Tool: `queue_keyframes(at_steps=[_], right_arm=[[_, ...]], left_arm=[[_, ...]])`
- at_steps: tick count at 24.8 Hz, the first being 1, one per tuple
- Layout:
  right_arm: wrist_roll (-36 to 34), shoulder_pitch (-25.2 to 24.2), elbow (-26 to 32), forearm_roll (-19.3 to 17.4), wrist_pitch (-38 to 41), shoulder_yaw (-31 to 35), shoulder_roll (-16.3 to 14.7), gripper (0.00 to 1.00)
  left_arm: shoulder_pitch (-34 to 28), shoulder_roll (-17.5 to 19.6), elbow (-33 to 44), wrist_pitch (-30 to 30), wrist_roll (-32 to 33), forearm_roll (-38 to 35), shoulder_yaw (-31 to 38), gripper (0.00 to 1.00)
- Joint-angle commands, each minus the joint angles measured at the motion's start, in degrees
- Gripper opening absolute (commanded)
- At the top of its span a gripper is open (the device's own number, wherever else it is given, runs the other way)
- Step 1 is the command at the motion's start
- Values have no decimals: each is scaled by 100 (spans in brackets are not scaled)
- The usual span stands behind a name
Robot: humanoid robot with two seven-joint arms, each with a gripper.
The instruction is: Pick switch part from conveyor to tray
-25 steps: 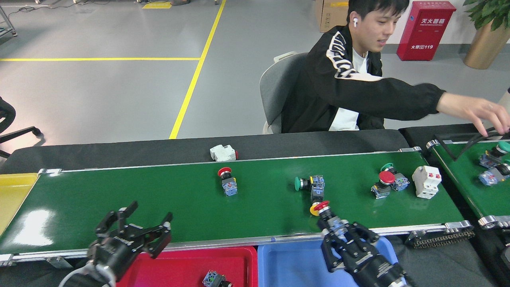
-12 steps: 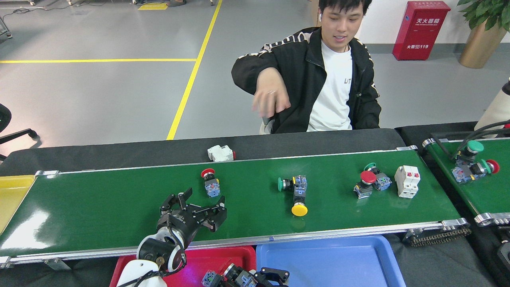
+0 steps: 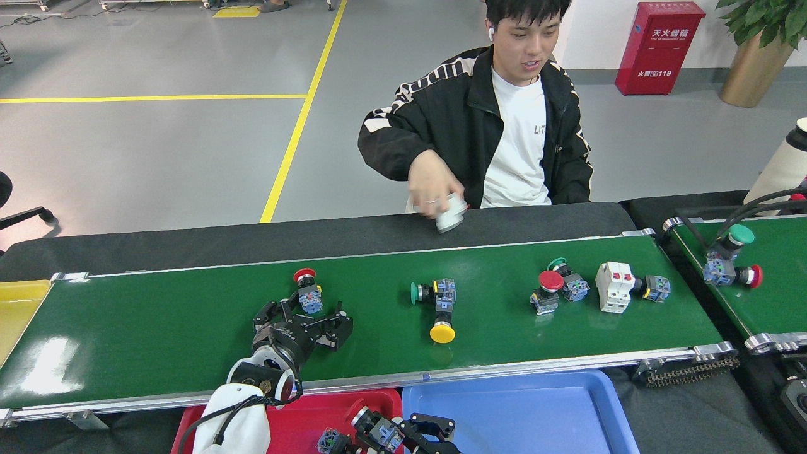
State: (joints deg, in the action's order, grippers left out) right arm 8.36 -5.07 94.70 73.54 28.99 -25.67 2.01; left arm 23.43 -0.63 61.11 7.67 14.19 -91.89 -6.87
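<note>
The dark-green conveyor point(image 3: 157, 328) carries several switch parts. A red-capped switch part point(image 3: 307, 289) stands just beyond my left gripper point(image 3: 304, 317), which is open, its black fingers spread either side of the part's blue base and low over the belt. My right gripper point(image 3: 423, 436) is at the bottom edge, over the seam between the red tray point(image 3: 296, 413) and the blue tray point(image 3: 523, 410). A silver-ringed switch part point(image 3: 377, 432) sits at its tips, and whether it is gripped is unclear. Another blue part point(image 3: 330, 441) lies in the red tray.
Further right on the belt are a green-and-yellow pair point(image 3: 436, 306), a red-and-green pair point(image 3: 555, 287) and a white breaker point(image 3: 615, 287). A person's hand holds a white part point(image 3: 450, 213) over the far edge. There is a yellow tray point(image 3: 16, 309) at left and a second belt point(image 3: 775, 277) at right.
The parts on the belt have drifted left. My left gripper has closed in on the red-capped part. The person's hand has picked up a white part from the far edge.
</note>
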Motion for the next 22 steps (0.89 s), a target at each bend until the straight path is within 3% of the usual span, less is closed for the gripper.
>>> queue_keyframes(at_steps=[1,2,3,4,5,8,10,15,18,22], right_arm=[[-352,85,101,3,45,10,-78,13],[-405,112,101,29,19,10,-87,13],[-396,121,101,126,-8,10,-61,28],[-396,121,83,187,-60,19,10,70],[-387,121,92,214,-148,19,36,96],[-387,129,83,187,-175,19,80,97],[-387,129,83,178,-175,19,80,97],[-396,182,83,161,-315,124,194,97],[-396,261,101,161,-1264,835,370,97],[-431,252,110,161,-2038,1618,265,99]], left_arm=[[118,107,-29,51,-48,4,19,22],[118,151,-38,68,-48,31,28,15],[109,195,-38,77,-57,57,28,9],[109,221,-38,77,-74,75,45,6],[109,230,-38,77,-83,119,72,6],[21,353,121,235,-83,417,168,6],[-84,643,463,499,-83,681,335,6],[-998,1249,1421,1351,-74,1112,1117,6],[-1876,1302,2370,2107,-65,1191,1820,7],[-2861,1249,3434,3065,-83,1287,2234,8]])
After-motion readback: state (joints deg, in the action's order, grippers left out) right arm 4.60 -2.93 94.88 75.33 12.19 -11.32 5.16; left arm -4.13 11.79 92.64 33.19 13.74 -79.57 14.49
